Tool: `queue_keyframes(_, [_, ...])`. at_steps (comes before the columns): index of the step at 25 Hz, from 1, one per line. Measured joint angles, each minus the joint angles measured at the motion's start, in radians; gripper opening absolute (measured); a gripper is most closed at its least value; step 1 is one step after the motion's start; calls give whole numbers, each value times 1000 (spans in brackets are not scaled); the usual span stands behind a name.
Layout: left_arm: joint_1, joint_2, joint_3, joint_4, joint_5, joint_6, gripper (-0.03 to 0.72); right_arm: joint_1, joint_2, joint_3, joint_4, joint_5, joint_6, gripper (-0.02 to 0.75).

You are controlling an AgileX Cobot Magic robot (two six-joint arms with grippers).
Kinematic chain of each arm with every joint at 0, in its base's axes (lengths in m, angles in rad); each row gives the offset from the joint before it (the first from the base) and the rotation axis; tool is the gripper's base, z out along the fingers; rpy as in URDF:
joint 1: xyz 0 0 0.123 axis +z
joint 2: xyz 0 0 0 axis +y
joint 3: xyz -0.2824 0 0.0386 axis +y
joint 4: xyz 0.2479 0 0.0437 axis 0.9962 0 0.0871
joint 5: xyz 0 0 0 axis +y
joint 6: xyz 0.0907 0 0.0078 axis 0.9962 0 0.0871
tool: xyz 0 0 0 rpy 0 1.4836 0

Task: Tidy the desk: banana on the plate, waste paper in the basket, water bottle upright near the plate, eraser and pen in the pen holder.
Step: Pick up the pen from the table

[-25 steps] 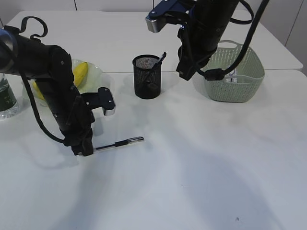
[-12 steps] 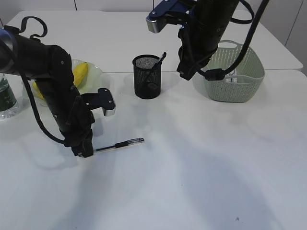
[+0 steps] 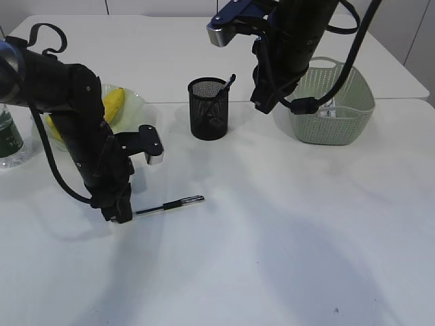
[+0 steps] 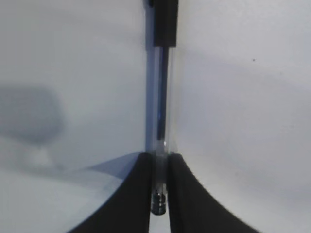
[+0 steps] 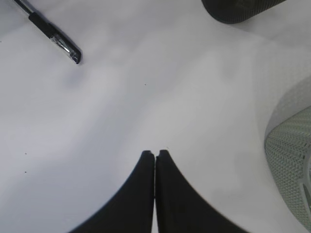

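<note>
The black-and-clear pen [image 3: 170,204] lies on the white desk [image 3: 285,231]. My left gripper [image 3: 121,216] is down on the desk, shut on the pen's [image 4: 162,116] rear end, which sits pinched between my left gripper's [image 4: 159,162] jaws. My right gripper [image 3: 262,102] hangs high between the pen holder [image 3: 209,109] and the basket [image 3: 333,102], shut and empty [image 5: 155,154]. The banana [image 3: 114,102] lies in the plate [image 3: 139,107]. The water bottle [image 3: 7,139] stands at the left edge. The eraser is out of view. Something white [image 3: 329,110] shows inside the basket.
A dark stick-like item [image 3: 228,84] pokes out of the pen holder. The right wrist view shows the pen [image 5: 53,38], the pen holder's base [image 5: 243,9] and the basket wall [image 5: 291,165]. Bare desk lies in front and to the right.
The right arm has not moved. The left arm and the pen stay in place.
</note>
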Motion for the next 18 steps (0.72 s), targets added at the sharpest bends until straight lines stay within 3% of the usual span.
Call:
queue_keyframes(11, [0,-35,0,0,0,-5,27,0,0,0,0,0,0,-6])
queue_keyframes(18, [0,-49,-70,20,1,-86,27,0,0,0,0,0,11,-6])
